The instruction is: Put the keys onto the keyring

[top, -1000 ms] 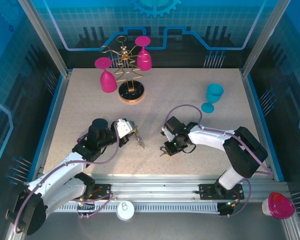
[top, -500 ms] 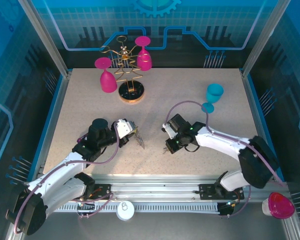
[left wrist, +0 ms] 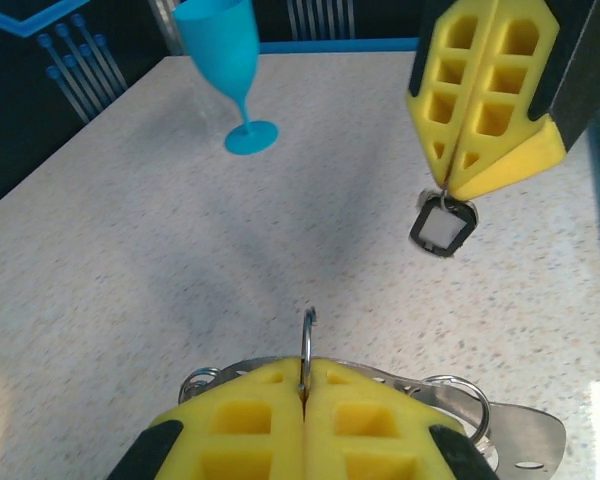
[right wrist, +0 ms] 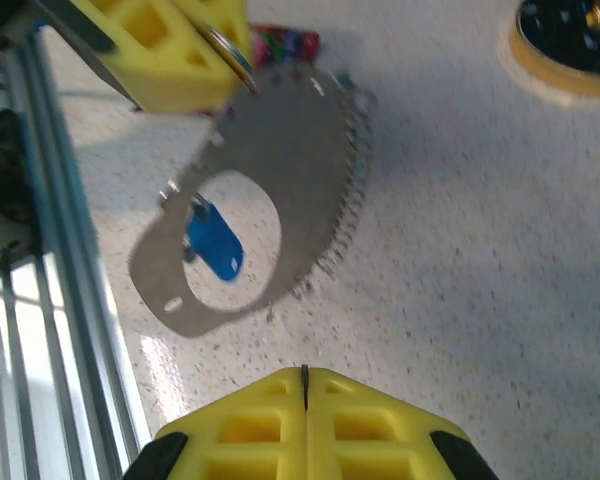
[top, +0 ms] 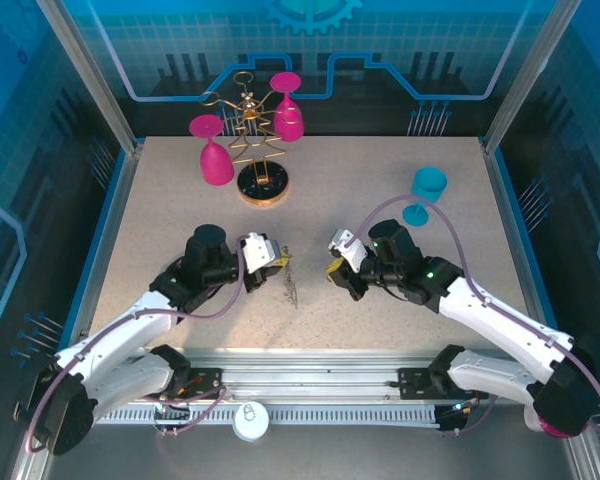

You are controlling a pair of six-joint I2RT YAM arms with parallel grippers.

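Note:
My left gripper (top: 277,263) (left wrist: 305,372) is shut on a small split ring (left wrist: 306,335). From that ring hangs the keyring (right wrist: 290,190) (top: 291,288), a grey metal loop with a large oval opening and a beaded edge. The blue-headed key (right wrist: 214,245) dangles with it, showing through the opening. My right gripper (top: 336,272) (left wrist: 448,190) (right wrist: 305,378) faces it a short way to the right, above the table. It is shut on the other key, whose dark-rimmed, pale-centred head (left wrist: 442,226) hangs below the fingertips. Key and keyring are apart.
A gold wire rack (top: 257,150) with two pink goblets stands at the back left, its base (right wrist: 570,40) beyond the keyring. A blue goblet (top: 427,195) (left wrist: 225,60) stands behind the right arm. The aluminium rail (right wrist: 40,260) runs along the near edge.
The right gripper has risen off the table with the dark-rimmed key and its arm has swung out to the right. The left gripper has shifted right, the keyring swinging under it.

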